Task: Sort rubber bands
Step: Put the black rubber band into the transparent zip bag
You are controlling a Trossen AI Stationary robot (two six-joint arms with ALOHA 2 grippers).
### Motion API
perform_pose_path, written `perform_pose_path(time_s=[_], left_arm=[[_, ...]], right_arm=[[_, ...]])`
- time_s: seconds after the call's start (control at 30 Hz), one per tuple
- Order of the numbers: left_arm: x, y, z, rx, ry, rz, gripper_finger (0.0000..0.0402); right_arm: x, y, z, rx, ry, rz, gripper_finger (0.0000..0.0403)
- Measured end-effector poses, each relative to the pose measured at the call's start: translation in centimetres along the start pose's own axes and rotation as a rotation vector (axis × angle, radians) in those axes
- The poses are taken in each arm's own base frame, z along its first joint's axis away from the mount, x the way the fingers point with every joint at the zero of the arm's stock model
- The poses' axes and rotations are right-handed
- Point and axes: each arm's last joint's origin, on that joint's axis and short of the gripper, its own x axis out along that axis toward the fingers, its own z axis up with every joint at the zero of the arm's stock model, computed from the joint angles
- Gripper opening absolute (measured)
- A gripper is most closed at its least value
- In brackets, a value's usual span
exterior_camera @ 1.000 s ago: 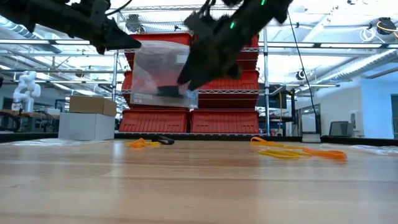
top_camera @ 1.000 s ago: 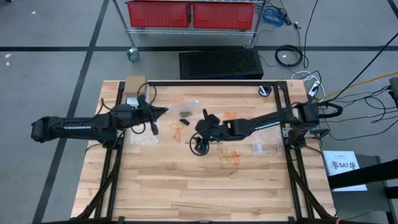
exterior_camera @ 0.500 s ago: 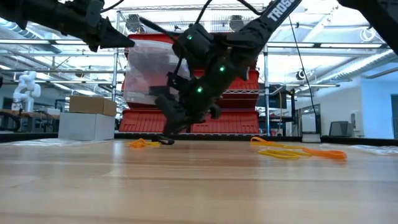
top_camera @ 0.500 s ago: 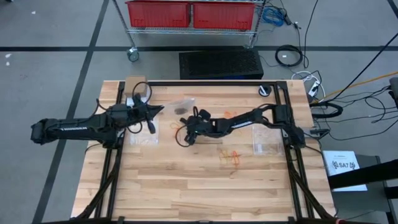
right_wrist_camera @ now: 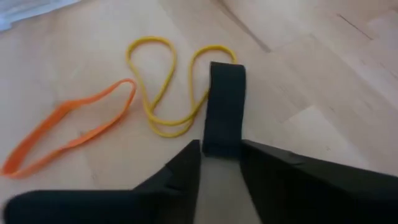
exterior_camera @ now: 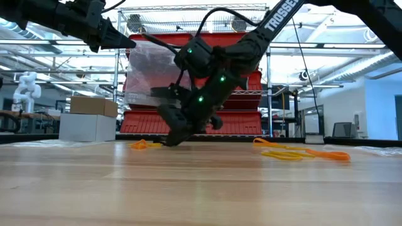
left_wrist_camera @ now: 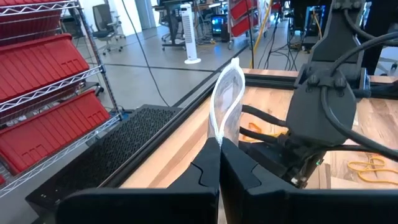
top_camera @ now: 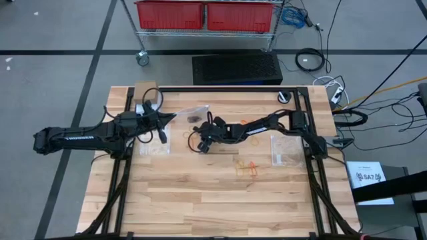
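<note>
Black band (right_wrist_camera: 224,109) — half-hidden between pincer (right_wrist_camera: 219,163) tips

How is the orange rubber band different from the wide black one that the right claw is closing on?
The orange rubber band is thin and lies as a long open loop; the black band is broad and looks flat, like a strap. The orange band lies free, beside a yellow band, while the black band sits between the fingers of the right gripper. Both rest on the wooden table.
</note>
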Motion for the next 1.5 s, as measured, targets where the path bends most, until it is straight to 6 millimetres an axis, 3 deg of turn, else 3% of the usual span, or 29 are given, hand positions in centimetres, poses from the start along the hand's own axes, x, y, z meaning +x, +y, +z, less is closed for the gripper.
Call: perform_pose_path(time_s=[0.2,0.4,0.63,0.83,1.03,1.5], left_arm=[[0.0,0.0,0.0,0.002,0.001,0.000,0.0002],[0.0,0.0,0.0,0.002,0.002,0.005,0.0002],[0.0,0.0,-0.2,0.009,0.021,0.005,0.0002],[0.6,-0.5,-0.6,0.063,0.049,-0.099,0.0002],[1.0,-0.8,-0.8,0.091,0.060,-0.156,0.0002],[1.0,-1.0,-0.6,0.084,0.034,-0.213,0.0002]], right_arm=[[-1.6,0.8,0.5,-0.030,0.005,0.018,0.0008],[-6.6,3.0,2.2,-0.068,0.006,0.101,0.0003],[-14.4,5.8,5.1,-0.136,-0.147,0.225,0.0001],[-19.5,5.7,9.4,-0.196,-0.337,0.188,0.0001],[-20.2,4.6,11.7,-0.336,-0.306,0.129,0.0000],[-18.0,2.0,11.6,-0.380,-0.153,0.097,0.0000]])
